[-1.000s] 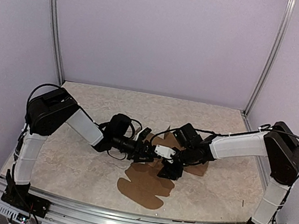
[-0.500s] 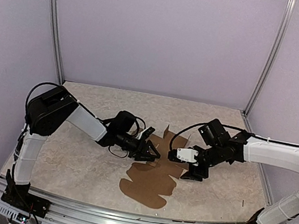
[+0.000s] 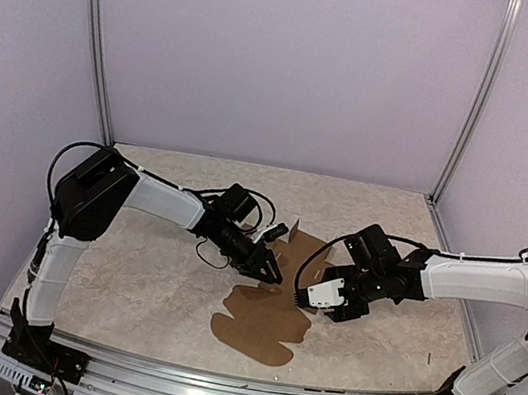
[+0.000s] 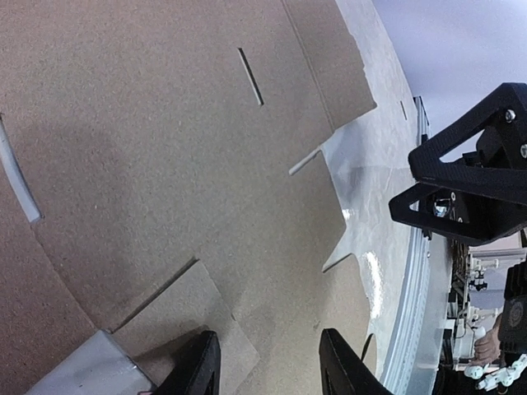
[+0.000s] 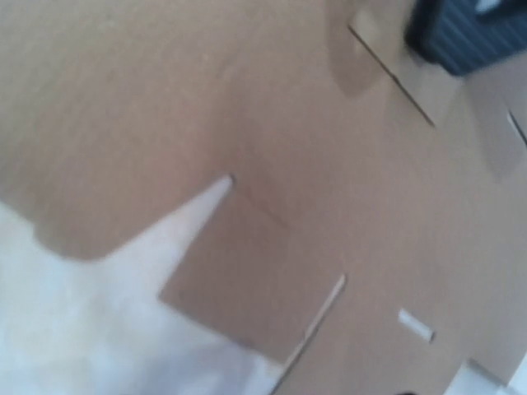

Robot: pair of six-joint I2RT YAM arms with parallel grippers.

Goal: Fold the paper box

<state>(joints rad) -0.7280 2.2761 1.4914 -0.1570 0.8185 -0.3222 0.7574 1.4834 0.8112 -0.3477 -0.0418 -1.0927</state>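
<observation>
Paper box (image 3: 265,314) lies as a flat die-cut sheet on the table (image 3: 147,290), unfolded. It sits directly under and ahead of the left gripper (image 3: 271,274) and runs on to just below the right gripper (image 3: 313,300). Its long axis is a diagonal, from the rounded tabs nearest the arm bases up to the panels beyond both grippers, so each gripper meets it from one long side, about halfway along.

In the left wrist view the fingers (image 4: 202,366) stand apart and grip nothing. A small corner flap (image 4: 185,317) lies just ahead of the gap, by the inner edge of one finger. Whether the tips touch the cardboard cannot be told.

The right wrist view is blurred and shows mostly cardboard and some of the table, but those jaws are apart.

The left arm looks better placed for the next fold, since that flap sits at its fingertips. The right gripper is well placed to pin the opposite edge.
</observation>
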